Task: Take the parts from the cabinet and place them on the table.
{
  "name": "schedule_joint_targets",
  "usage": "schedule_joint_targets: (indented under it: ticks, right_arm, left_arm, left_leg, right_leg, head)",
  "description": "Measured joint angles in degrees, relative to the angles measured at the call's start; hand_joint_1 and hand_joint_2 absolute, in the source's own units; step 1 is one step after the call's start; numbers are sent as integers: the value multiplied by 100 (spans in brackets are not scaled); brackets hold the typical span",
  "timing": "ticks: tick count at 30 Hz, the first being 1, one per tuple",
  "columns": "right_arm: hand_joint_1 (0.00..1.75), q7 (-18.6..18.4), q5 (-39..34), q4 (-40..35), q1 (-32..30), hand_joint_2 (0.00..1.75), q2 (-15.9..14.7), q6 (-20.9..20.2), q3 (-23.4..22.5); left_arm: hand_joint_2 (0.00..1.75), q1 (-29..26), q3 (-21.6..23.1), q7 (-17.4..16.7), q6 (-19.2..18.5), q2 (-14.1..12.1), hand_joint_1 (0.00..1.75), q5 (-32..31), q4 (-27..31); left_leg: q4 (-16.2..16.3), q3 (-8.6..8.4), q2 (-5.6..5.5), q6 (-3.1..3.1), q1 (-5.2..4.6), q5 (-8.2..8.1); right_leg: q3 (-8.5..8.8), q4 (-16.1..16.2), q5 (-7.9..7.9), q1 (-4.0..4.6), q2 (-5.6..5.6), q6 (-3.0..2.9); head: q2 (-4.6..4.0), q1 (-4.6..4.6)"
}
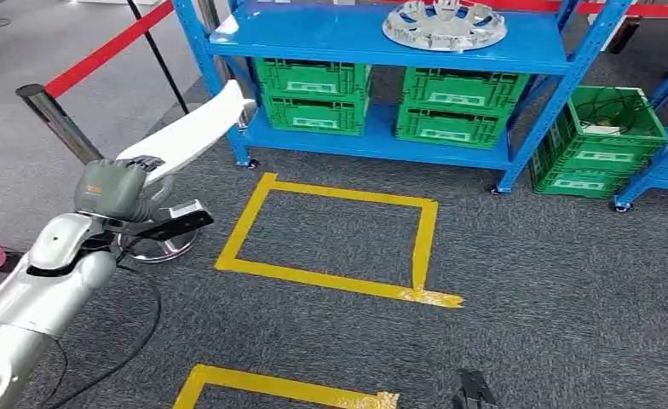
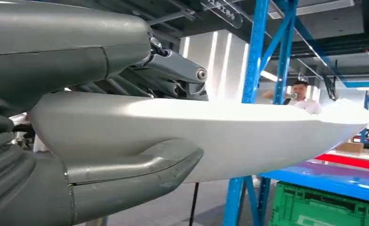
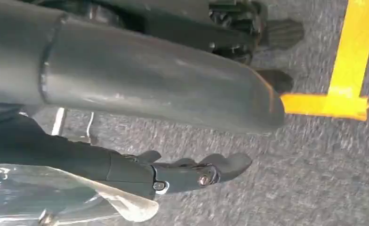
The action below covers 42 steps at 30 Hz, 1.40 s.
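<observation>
Head view showed the left robot hand (image 1: 119, 189) gripping a long white panel (image 1: 190, 130), clear of the blue cabinet (image 1: 382, 43), evidently for carrying. Right robot hand's (image 3: 187, 174) fingers hung loosely curled, holding nothing.

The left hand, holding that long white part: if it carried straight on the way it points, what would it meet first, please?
Probably the blue shelving rack: the left hand aims the white part at its near corner post, the tip already close. Depth is uncertain.
</observation>
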State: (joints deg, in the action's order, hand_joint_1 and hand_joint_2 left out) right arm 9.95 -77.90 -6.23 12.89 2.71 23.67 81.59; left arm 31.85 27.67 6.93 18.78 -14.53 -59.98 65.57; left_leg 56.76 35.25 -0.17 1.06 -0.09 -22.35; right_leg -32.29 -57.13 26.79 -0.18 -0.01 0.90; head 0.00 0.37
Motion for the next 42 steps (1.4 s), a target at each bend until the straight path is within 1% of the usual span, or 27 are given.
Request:
schedule_joint_targets:
  ticks: [3, 9, 14, 25, 33, 34, 35, 38, 39, 40, 41, 42]
  right_arm:
    - [0, 144, -66, 0, -1, 0, -2, -35, -7]
    - [0, 225, -92, 0, -6, 0, -2, -59, -9]
    - [0, 273, -124, 0, -20, 0, -2, -138, -17]
    - [0, 345, -168, 0, -84, 0, -2, -140, -26]
    - [0, 369, -188, 0, -91, 0, -2, -89, -63]
    - [0, 369, -190, 0, -91, 0, -2, -68, -63]
    - [0, 369, -190, 0, -90, 0, 0, -37, -63]
    - [0, 339, -181, 0, -92, 0, 0, 29, -63]
    - [0, 330, -175, 0, -91, 0, 0, 35, -63]
    - [0, 321, -173, 0, -88, 0, 2, 37, -63]
    - [0, 306, -170, 0, -90, 0, 0, 37, -63]
    - [0, 291, -170, 0, -91, 0, 0, 37, -63]
  left_arm:
    - [175, -4, 0, 0, -17, -33, 175, 33, 20]
    - [175, -8, 2, 0, -24, -85, 175, 52, 59]
    - [175, -28, 2, -2, -26, -109, 175, 59, 87]
    - [175, -114, 0, 0, -9, -219, 175, 87, 138]
    - [175, -124, 0, 0, -11, -229, 175, 94, 140]
    - [175, -125, 0, 0, -11, -234, 175, 94, 144]
    - [175, -129, 0, 0, -13, -243, 175, 94, 153]
    - [175, -135, -4, 0, -18, -273, 175, 94, 184]
    - [175, -134, -9, -2, -18, -286, 175, 94, 195]
    - [175, -135, -11, -2, -17, -306, 175, 94, 221]
    - [175, -135, -13, -4, -18, -313, 175, 94, 241]
    - [175, -120, -13, -4, -20, -310, 175, 94, 254]
  left_leg:
    - [-18, 8, -1, -46, 7, 29]
    - [-21, 38, 0, -96, 12, 53]
    - [-16, 57, -1, -99, 10, 55]
    - [-2, 72, -1, -99, 8, 56]
    - [-1, 73, -1, -98, 8, 56]
    - [10, 80, -1, -93, 5, 52]
    - [49, 96, -2, -53, -3, 40]
    - [66, 110, -1, -17, -9, 24]
    - [59, 116, -7, -2, -19, 28]
    - [-4, 99, -19, 33, -17, 56]
    - [-118, 41, -29, 49, 60, 126]
    - [-158, 27, -46, 64, 53, 146]
  right_leg:
    - [-17, -4, -16, 7, -3, -24]
    - [-48, -7, -33, 13, -5, -41]
    - [-60, -7, -48, 8, -7, -32]
    - [-68, -7, -57, 5, -8, -23]
    - [-68, -7, -59, 6, -8, -25]
    - [-63, -1, -66, -2, -8, -16]
    - [-71, 2, -75, -15, -11, 11]
    - [-73, -3, -75, -17, -13, 29]
    - [-62, 11, -79, -20, -34, 45]
    - [-46, 30, -84, -7, -42, 70]
    - [-83, 29, -46, -12, -37, 86]
    - [-138, -94, 94, -9, -23, 105]
  head:
    - [0, 2]
    - [0, 2]
    - [0, 2]
    - [0, 2]
    - [0, 2]
    - [0, 0]
    - [0, 0]
    - [0, 0]
    - [0, 2]
    - [0, -4]
    - [0, 4]
    - [0, 11]
